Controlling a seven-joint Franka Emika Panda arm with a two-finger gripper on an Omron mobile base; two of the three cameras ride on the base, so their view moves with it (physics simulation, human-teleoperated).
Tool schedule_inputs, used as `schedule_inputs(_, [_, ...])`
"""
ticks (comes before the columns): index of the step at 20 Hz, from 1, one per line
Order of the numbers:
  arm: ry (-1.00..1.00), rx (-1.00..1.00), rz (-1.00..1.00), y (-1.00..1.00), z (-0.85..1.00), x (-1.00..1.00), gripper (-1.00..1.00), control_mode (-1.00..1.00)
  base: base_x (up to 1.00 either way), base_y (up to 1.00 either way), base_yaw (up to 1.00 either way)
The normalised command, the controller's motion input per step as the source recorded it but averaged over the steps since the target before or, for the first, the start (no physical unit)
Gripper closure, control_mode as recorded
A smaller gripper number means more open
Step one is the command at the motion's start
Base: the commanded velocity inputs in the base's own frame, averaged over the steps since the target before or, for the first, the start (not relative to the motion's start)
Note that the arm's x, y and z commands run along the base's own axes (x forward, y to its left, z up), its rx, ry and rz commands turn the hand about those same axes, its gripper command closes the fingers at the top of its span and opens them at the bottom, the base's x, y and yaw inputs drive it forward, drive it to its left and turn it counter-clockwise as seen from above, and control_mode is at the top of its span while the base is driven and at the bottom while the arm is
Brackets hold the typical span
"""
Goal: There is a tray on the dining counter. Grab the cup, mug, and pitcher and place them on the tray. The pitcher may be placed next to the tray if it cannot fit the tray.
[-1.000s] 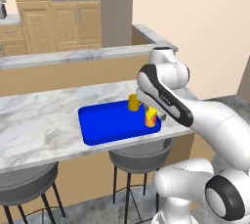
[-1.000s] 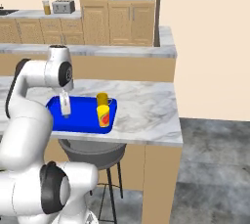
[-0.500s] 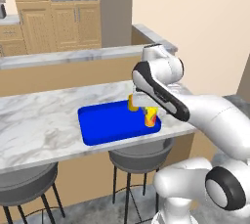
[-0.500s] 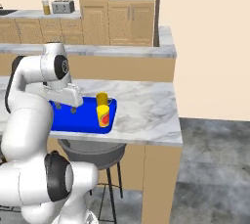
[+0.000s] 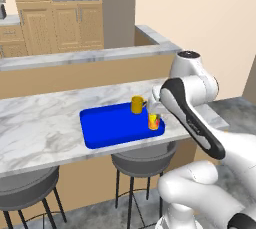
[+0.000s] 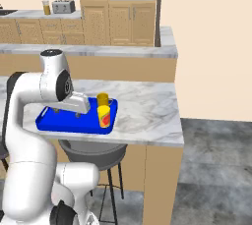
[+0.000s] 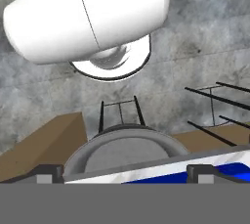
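On the far worktop, well beyond the pincer and to its left in the right base view, a small vessel with an orange tint stands just beside a toaster (image 6: 63, 7); it may be the pitcher (image 6: 47, 7), but it is too small to be sure. Nearer, the pincer (image 6: 67, 113) hangs well above the counter, near its front edge, its white hand lying nearly level. The tips do not touch the tray. In the hand view the pincer (image 7: 124, 174) has its two dark fingertips (image 7: 49, 171) spread wide with nothing between them, so it holds nothing. Past them are the marble edge of the dining counter (image 7: 146, 171), a sliver of blue tray (image 7: 239, 169) and a grey stool (image 7: 127, 149) below. The tray lies flat on the dining counter (image 6: 147, 111). Just right of the pincer, the mug (image 6: 102, 99) stands upright at the tray's back right corner. The cup (image 6: 104, 116) stands upright in front of the mug, at the tray's front right corner, its red picture facing forward. In the left base view the mug (image 5: 137, 105) and cup (image 5: 153, 121) sit on the right end of the tray (image 5: 115, 128), close against the white forearm. A stool (image 6: 93, 150) stands beneath the pincer, under the counter.
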Motion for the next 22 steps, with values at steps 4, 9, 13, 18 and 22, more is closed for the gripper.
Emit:
schedule_inputs(4, [-0.03,0.01,0.03,0.0,0.0,0.0,-1.0,-1.0,0.0,0.0,0.0])
schedule_inputs(9, [0.0,0.0,0.01,0.23,0.0,-0.01,-1.0,-1.0,0.0,0.0,0.0])
schedule_inputs(13, [-0.01,0.0,0.0,0.17,0.0,-0.02,-1.0,1.0,-0.09,0.72,0.04])
schedule_inputs(18, [0.0,0.0,0.0,0.0,0.0,0.0,-1.0,1.0,0.0,1.0,0.0])
schedule_inputs(22, [0.0,0.0,0.0,0.0,0.0,0.0,-1.0,1.0,-0.06,1.0,0.0])
